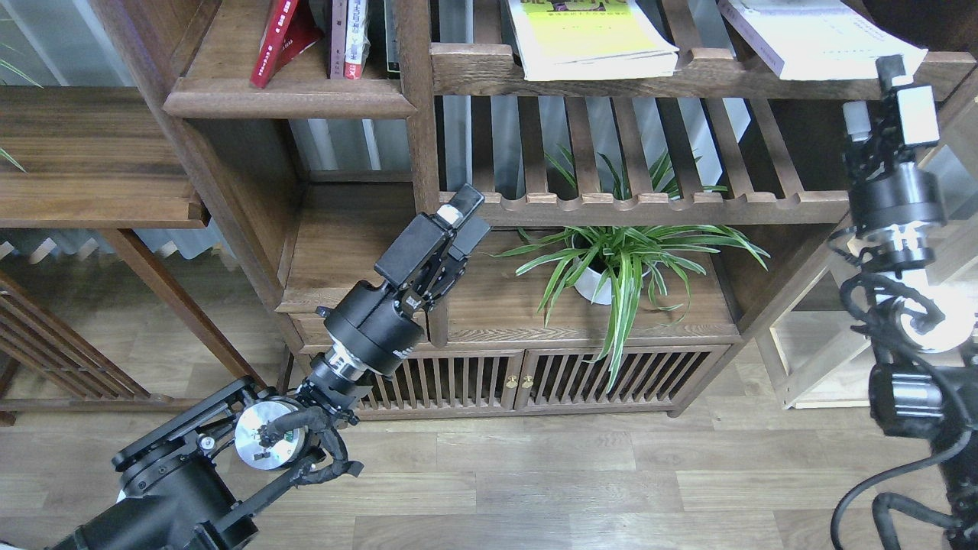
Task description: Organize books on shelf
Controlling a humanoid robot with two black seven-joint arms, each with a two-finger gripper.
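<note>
Reaching up from the lower left, my left pincer (464, 216) hangs in front of the dark wooden upright post (419, 153) of the bookcase, its black fingers close together with nothing between them, level with the scalloped front rail of the lower slatted rack (649, 205); my right pincer (894, 92) stands raised at the right edge of the view, just below the corner of the pale book, seen end-on so that I cannot tell whether its fingers are apart or together; the solid flat dark-brown wooden shelf with the rounded front edge (290, 99) sits at the upper left, and on it a thin red book with yellow lettering (271, 42) leans tilted to the right, just beside a few more upright books (351, 38) whose spines I cannot read; the large yellow-green paperback with white page edges (588, 38) lies flat on the upper slatted rack (474, 69), to the right of the post; the plain white, pale-lilac paperback (817, 38) lies flat further right on that same rack, well apart from the yellow-green one; below the lower rack a green spider plant in a white pot (619, 263) stands on the cabinet top (497, 305).
</note>
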